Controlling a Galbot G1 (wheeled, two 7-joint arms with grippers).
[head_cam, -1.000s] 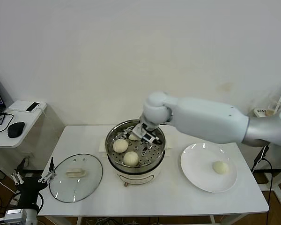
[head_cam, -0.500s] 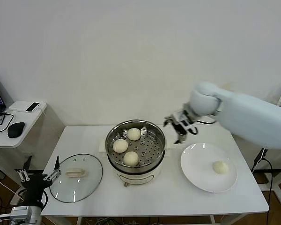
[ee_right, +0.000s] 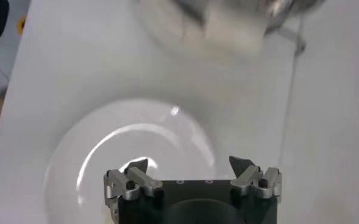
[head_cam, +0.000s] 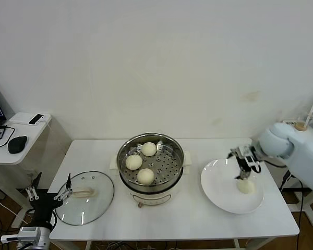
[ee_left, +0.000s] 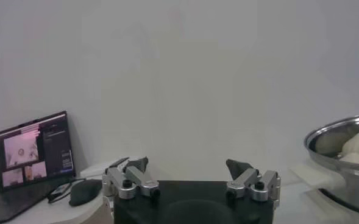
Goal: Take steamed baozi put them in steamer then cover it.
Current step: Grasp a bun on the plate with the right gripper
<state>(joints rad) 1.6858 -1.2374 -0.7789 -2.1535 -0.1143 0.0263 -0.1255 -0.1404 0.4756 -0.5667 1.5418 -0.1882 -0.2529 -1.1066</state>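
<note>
The steamer (head_cam: 169, 179) stands at the table's middle with three baozi on its perforated tray: one at the back (head_cam: 148, 149), one at the left (head_cam: 133, 162), one at the front (head_cam: 145, 176). A fourth baozi (head_cam: 245, 186) lies on the white plate (head_cam: 221, 187) at the right. My right gripper (head_cam: 243, 165) is moving well above the plate, near that baozi, open and empty; the right wrist view shows its open gripper (ee_right: 190, 163) over the plate (ee_right: 136, 140), with the baozi hidden. The glass cover (head_cam: 96, 205) lies flat at the left. My left gripper (head_cam: 49, 194) is open, raised beside the cover.
In the left wrist view the open left gripper (ee_left: 188, 164) faces the wall, with the steamer's rim (ee_left: 334, 131) at one side and a laptop (ee_left: 36, 149) and mouse (ee_left: 85, 190) at the other. A side desk (head_cam: 21, 127) stands left of the table.
My right arm moved away from the steamer, swung right and came down over the plate. The left gripper drifted slightly right near the cover.
</note>
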